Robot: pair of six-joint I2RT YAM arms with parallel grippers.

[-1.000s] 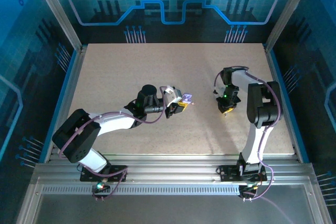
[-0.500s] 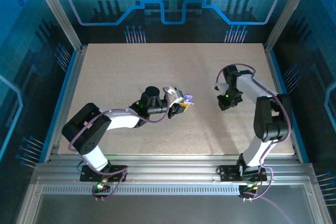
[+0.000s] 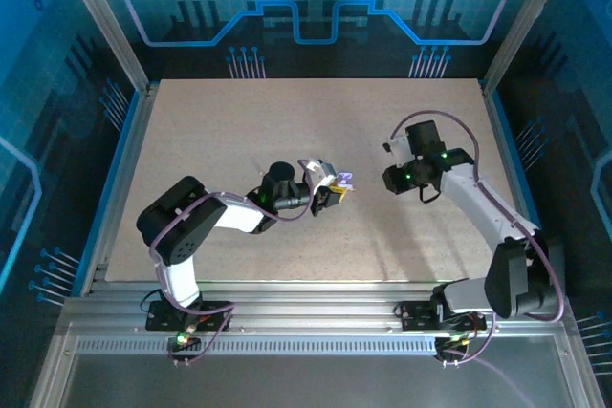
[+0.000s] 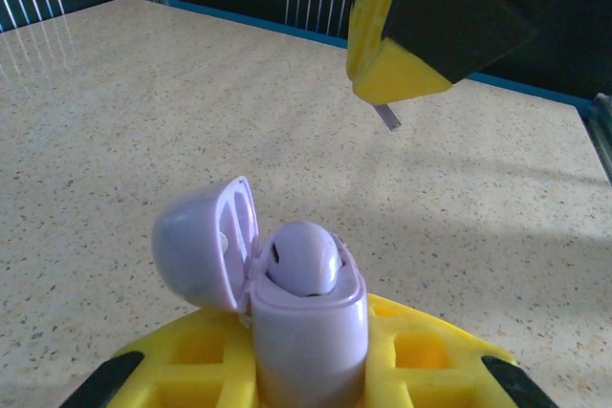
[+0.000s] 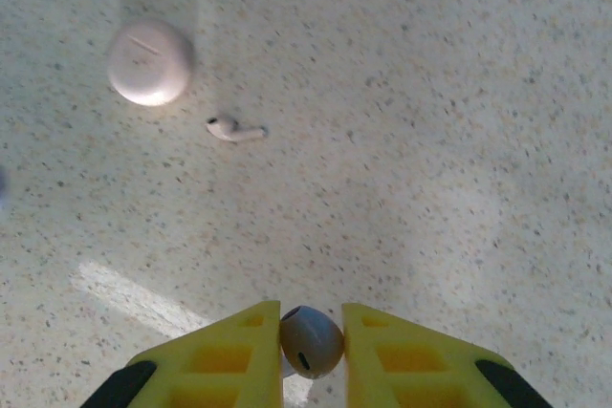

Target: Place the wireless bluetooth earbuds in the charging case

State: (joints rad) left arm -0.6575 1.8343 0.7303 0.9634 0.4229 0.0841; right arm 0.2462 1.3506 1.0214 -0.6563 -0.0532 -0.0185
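Observation:
The lavender charging case (image 4: 308,332) stands upright in my left gripper (image 4: 306,360), which is shut on its body. Its lid (image 4: 204,253) hangs open to the left, and one earbud (image 4: 304,257) sits in the case. In the top view the case (image 3: 345,180) is at mid-table, at the tip of my left gripper (image 3: 335,189). My right gripper (image 5: 312,333) is shut on a second earbud (image 5: 311,341) and hovers above the table. It hangs a short way to the right of the case (image 3: 392,179), and its yellow finger (image 4: 387,45) shows above the case.
Below the right gripper, a pale pink round disc (image 5: 150,62) lies on the speckled table (image 5: 430,140), with a small white earbud-shaped piece (image 5: 236,129) beside it. Metal rails and blue walls border the table (image 3: 239,131).
The right arm has stretched out and carried its gripper up and left, closer to the case. The left arm has shifted a little to the right, still gripping the case.

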